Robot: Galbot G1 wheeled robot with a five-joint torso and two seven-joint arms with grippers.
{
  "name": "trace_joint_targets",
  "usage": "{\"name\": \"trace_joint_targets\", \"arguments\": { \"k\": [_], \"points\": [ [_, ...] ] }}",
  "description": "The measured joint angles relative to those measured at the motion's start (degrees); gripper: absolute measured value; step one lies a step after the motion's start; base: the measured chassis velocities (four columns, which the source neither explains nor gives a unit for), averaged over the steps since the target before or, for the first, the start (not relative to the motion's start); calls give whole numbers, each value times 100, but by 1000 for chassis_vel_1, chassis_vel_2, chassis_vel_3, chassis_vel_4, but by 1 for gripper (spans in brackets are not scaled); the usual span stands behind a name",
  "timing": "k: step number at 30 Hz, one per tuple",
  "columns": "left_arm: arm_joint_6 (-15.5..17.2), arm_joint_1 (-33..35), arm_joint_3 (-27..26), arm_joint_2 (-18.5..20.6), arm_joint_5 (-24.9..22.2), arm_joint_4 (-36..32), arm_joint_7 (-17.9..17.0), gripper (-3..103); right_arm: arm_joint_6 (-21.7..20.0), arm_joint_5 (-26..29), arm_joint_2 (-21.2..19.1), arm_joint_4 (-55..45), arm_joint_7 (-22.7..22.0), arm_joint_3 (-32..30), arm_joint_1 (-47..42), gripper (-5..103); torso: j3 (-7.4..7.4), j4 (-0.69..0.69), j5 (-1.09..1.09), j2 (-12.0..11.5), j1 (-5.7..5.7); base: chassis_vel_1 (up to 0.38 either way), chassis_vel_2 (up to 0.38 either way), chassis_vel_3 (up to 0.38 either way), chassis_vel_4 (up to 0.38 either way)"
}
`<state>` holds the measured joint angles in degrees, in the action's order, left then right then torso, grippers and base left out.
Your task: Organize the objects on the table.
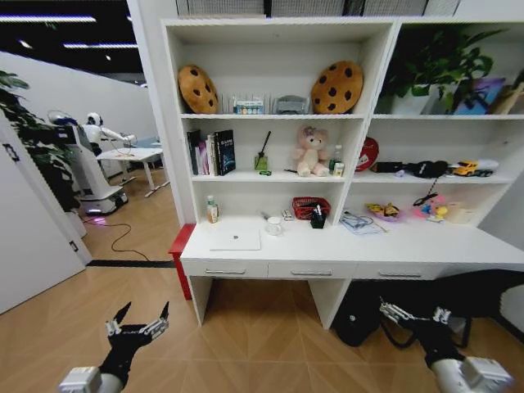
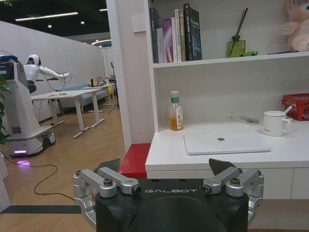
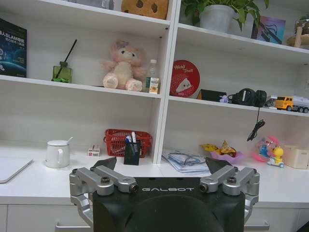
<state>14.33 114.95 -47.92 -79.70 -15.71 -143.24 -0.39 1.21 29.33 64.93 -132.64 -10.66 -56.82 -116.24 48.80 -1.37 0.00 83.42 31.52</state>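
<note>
While both arms hang low over the wood floor, short of the desk, nothing is gripped.

left gripper (image 1: pixel 137 319): low on the robot's left, over the floor, well apart from the desk; fingers spread, holding nothing. In the left wrist view (image 2: pixel 166 174) the fingertips stand wide apart.
right gripper (image 1: pixel 412 314): low on the robot's right, in front of the dark space under the desk; fingers spread, nothing between them. Right wrist view (image 3: pixel 161 169) shows the same wide gap.
table (image 1: pixel 458 246): long white desk under the white shelving, drawers with slim handles along the front.
laptop (image 1: pixel 235 239): silver, lid closed, flat on the desk's left part near the front edge; also in the left wrist view (image 2: pixel 226 143).
bottle (image 1: pixel 212 210): clear, green label, amber liquid, upright at the desk's back left, behind the laptop; (image 2: pixel 175 111).
white mug (image 1: pixel 274 225): upright, just right of the laptop, something thin sticking out of it; (image 3: pixel 57 153).
red basket (image 1: pixel 309 207): at the back wall, right of the mug.
black pen holder (image 1: pixel 318 218): just in front of the basket, touching or nearly so, pens upright in it; (image 3: pixel 131 152).
papers (image 1: pixel 359 222): flat stack right of the shelf divider, glasses lying on top.
pink plush bear (image 1: pixel 311 151): seated on the shelf above the desk.
small yellow and colourful items: right part of the desk; too small to tell what they are.
</note>
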Motion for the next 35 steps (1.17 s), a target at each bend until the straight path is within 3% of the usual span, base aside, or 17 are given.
{"name": "trace_joint_targets", "arguments": {
  "k": [21, 26, 35],
  "points": [
    [0, 0, 0, 0, 0, 0, 0, 100, 0, 0, 0, 0, 0, 0, 0, 100, 11, 0, 0, 24, 9, 0, 0, 0, 0],
    [0, 0, 0, 0, 0, 0, 0, 100, 0, 0, 0, 0, 0, 0, 0, 100, 107, 0, 0, 202, 91, 0, 0, 0, 0],
    [0, 0, 0, 0, 0, 0, 0, 100, 0, 0, 0, 0, 0, 0, 0, 100, 151, 0, 0, 282, 127, 0, 0, 0, 0]
  ]
}}
